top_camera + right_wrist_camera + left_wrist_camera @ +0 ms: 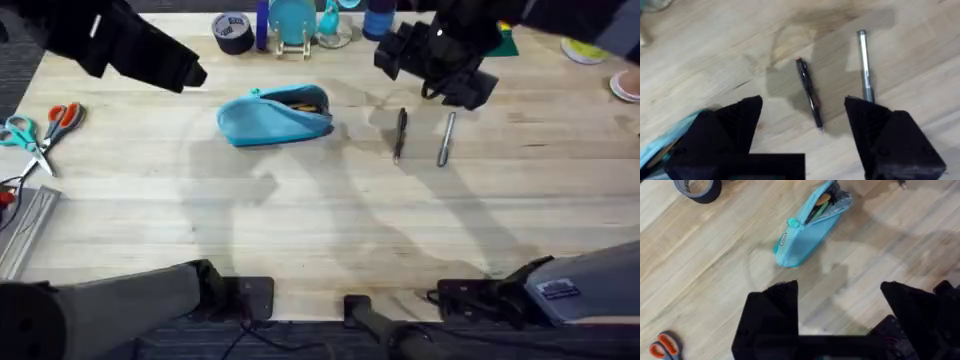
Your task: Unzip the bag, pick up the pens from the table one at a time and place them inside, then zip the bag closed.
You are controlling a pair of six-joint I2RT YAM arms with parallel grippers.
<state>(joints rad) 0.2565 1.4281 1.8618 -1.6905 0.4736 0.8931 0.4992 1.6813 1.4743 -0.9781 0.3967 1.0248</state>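
- Overhead view, starting at your far left: orange-handled scissors [62, 117] and teal-handled scissors [20, 133] lie near the edge of the light wood butcher-block table [300, 230].
- Next you see the left gripper [190, 70] hanging over the far left part of the table, up and to the left of the pouch. In the left wrist view its black fingers [771, 315] stand wide apart with nothing between them.
- Left of centre, the light blue soft fabric pencil pouch [275, 116] lies on its side, its zipper open and coloured items showing inside.
- Behind it at the far edge, you find a black roll of tape [232, 32] and a round teal stand [292, 22].
- Right of centre, the slim black pen [400, 133] and the silver-grey metallic pen [446, 138] lie side by side, apart, on the wood.
- Just beyond them hovers the right gripper [392, 55], its fingers [735, 130] spread wide and empty, framing the black pen in the right wrist view.
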